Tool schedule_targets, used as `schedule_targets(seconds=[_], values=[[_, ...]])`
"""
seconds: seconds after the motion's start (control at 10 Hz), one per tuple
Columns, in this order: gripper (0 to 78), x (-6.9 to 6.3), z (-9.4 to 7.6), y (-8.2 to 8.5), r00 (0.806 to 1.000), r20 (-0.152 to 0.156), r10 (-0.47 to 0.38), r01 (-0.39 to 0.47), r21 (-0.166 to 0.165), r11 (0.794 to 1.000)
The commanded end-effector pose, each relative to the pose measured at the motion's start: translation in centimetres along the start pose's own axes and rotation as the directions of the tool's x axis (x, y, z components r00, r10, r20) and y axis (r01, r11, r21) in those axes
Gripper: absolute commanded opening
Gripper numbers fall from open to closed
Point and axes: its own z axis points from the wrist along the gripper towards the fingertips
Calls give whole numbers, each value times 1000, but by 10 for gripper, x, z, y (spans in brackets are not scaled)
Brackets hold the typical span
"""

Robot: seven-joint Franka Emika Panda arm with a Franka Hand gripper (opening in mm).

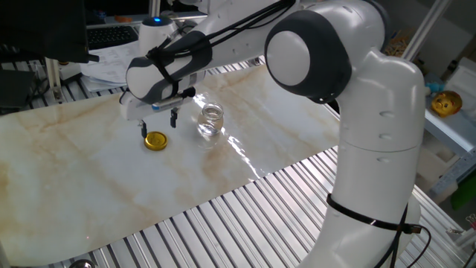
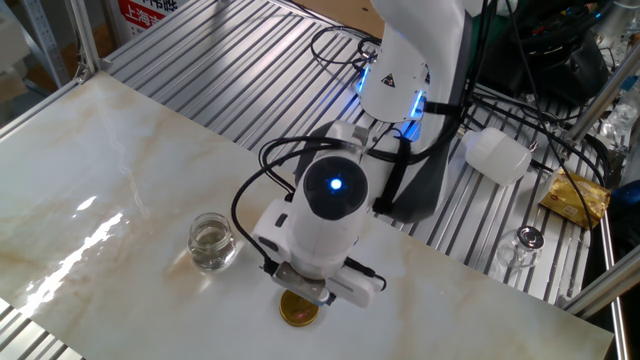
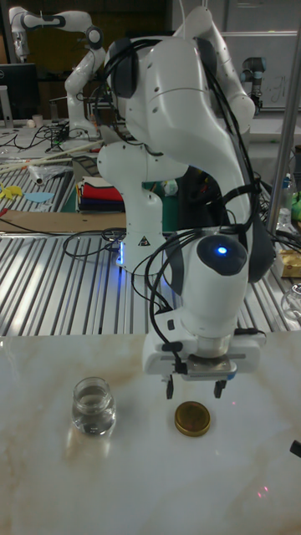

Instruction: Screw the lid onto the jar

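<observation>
The lid (image 1: 155, 141) is a small gold cap lying flat on the marble board, a short way left of the jar (image 1: 211, 120), a clear glass jar standing upright with its mouth uncovered. My gripper (image 1: 159, 124) hangs open just above the lid, one black finger on each side, holding nothing. In the tall fixed view the gripper (image 3: 194, 389) hovers right over the lid (image 3: 193, 419), with the jar (image 3: 93, 406) off to the left. From the other fixed view the hand hides part of the lid (image 2: 300, 312), and the jar (image 2: 212, 242) stands clear of it.
The marble board (image 1: 89, 193) lies on a slatted metal table. A rounded gold object (image 1: 447, 103) sits on a side shelf. A white plastic bottle (image 2: 497, 155), a gold packet (image 2: 575, 198) and a small glass item (image 2: 528, 240) lie beyond the board. Cables trail by the arm's base.
</observation>
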Motion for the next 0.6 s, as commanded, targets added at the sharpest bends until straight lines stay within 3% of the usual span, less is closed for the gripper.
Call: schedule_targets(seconds=[0.1, 0.6], values=[[774, -1, -1, 0, 999, 25, 22, -22, -6, 1000], [774, -7, 14, 5, 1000, 28, 1, -2, 6, 1000]])
